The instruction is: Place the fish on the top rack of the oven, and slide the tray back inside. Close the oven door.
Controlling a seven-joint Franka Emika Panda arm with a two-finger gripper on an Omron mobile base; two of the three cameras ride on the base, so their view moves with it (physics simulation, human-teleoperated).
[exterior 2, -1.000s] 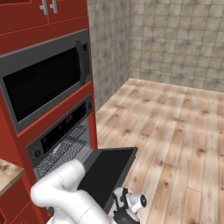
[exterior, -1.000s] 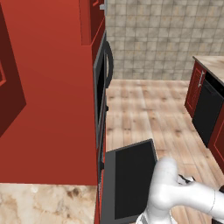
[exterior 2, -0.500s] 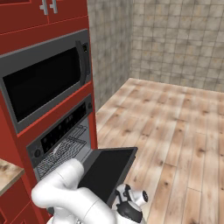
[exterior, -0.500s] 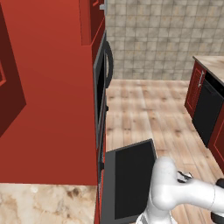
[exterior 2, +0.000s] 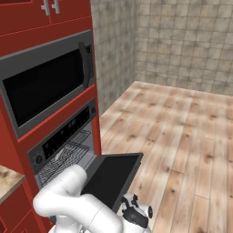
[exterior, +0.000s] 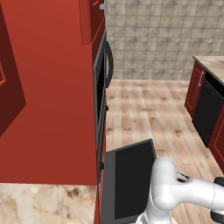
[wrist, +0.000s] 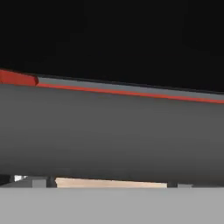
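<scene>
The oven door (exterior 2: 111,177) hung dropped open, roughly level, below the oven (exterior 2: 63,152) set in the red cabinet (exterior: 48,100). The wire rack (exterior 2: 66,157) sat inside the opening; whether the fish lay on it could not be made out. The arm's hand (exterior 2: 136,215) was low, just past the door's outer edge and under it, and from the hand camera the door's grey underside (wrist: 109,131) loomed very close. The fingers stood spread wide, holding nothing. Judging by this, the closing step was in hand: the next move would call for bringing the hand up against the underside near the free edge and pushing upward and in, following the door's swing about its hinge.
</scene>
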